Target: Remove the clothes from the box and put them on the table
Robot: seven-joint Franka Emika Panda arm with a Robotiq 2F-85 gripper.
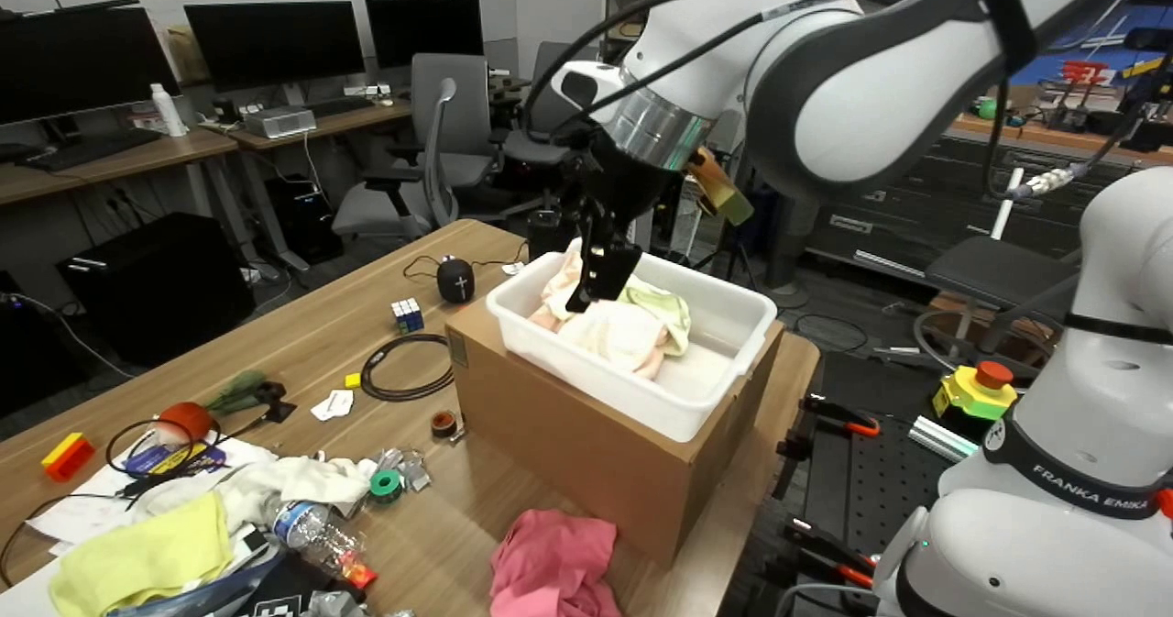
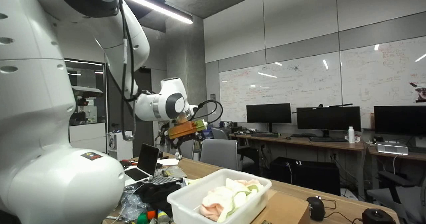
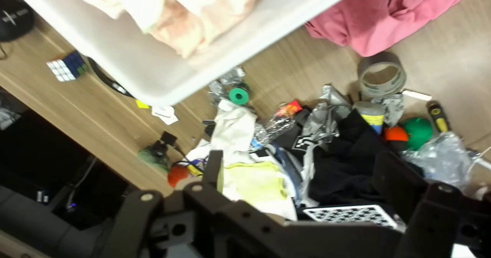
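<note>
We judge the cream-and-peach garments [image 1: 616, 333], bunched in the white plastic tub [image 1: 596, 379] atop the cardboard carton [image 1: 568, 443], light, soft and limp; we'd pinch a raised fold; our gripper [image 3: 301, 173] is spread wide, holding nothing.

Tub [image 1: 596, 380]: smooth white plastic, faintly glossy, centre of the frame in an exterior view
Carton [image 1: 568, 447]: flat, matt brown cardboard, directly beneath the tub
Clothes [image 1: 605, 335]: soft, creased, matt cloth, inside the tub
Pink garment [image 1: 554, 562]: rumpled matt cloth, bottom centre
Table [image 1: 440, 507]: smooth, grained wood, lower centre
Bottle [image 1: 325, 539]: clear, glossy plastic, lower left
Arm [image 1: 880, 94]: smooth white shell, upper right
Wrist ring [image 1: 655, 126]: shiny metal, upper centre
</note>
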